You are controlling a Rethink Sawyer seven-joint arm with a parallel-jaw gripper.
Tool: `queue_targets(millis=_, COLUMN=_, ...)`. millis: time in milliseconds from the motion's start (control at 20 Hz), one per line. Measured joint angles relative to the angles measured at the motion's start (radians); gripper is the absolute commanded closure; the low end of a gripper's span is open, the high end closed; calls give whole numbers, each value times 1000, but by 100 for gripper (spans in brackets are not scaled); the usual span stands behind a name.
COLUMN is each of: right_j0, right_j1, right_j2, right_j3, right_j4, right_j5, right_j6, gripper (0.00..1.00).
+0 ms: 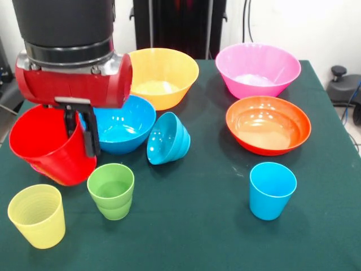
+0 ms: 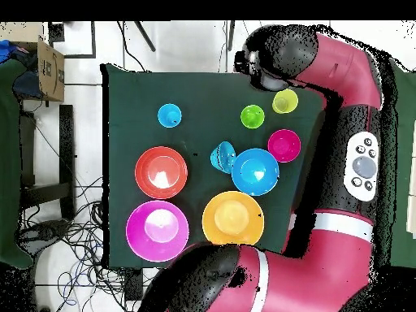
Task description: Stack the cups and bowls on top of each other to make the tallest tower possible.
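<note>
My gripper point(image 1: 80, 135) is at the left of the front view, shut on the rim of the red cup point(image 1: 48, 147), one finger inside and one outside. The cup hangs tilted, with a sliver of the small magenta bowl point(image 2: 283, 145) showing under it; I cannot tell if they touch. In front of it stand the ribbed yellow cup point(image 1: 36, 215) and the lime green cup point(image 1: 111, 191), both upright. The light blue cup point(image 1: 272, 189) stands alone at the front right. The small light blue bowl point(image 1: 168, 138) lies on its side against the medium blue bowl point(image 1: 121, 124).
The yellow-orange bowl point(image 1: 163, 76), pink bowl point(image 1: 258, 69) and red-orange bowl point(image 1: 268, 124) sit upright across the back and right of the dark green table point(image 1: 214, 237). In the overhead view the red arm point(image 2: 357, 122) curves round the table's right side.
</note>
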Motion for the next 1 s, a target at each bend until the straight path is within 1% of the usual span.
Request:
queue_targets(millis=150, right_j0=-1, right_j1=-21, right_j2=0, right_j3=30, right_j4=-4, right_j5=0, right_j6=0, gripper=100)
queue_targets(millis=200, right_j0=0, right_j1=-36, right_j2=0, right_j3=55, right_j4=-5, right_j5=0, right_j6=0, gripper=100)
queue_targets(millis=300, right_j0=1, right_j1=-48, right_j2=0, right_j3=75, right_j4=-7, right_j5=0, right_j6=0, gripper=100)
queue_targets(millis=350, right_j0=1, right_j1=-65, right_j2=0, right_j3=104, right_j4=-9, right_j5=0, right_j6=0, gripper=100)
queue_targets(millis=600, right_j0=3, right_j1=-94, right_j2=0, right_j3=161, right_j4=-24, right_j5=-4, right_j6=0, gripper=100)
queue_targets(millis=700, right_j0=2, right_j1=-112, right_j2=0, right_j3=200, right_j4=-37, right_j5=-18, right_j6=0, gripper=100)
queue_targets(millis=900, right_j0=3, right_j1=-129, right_j2=0, right_j3=243, right_j4=-57, right_j5=-53, right_j6=0, gripper=100)
queue_targets(millis=1000, right_j0=3, right_j1=-142, right_j2=0, right_j3=282, right_j4=-77, right_j5=-101, right_j6=0, gripper=100)
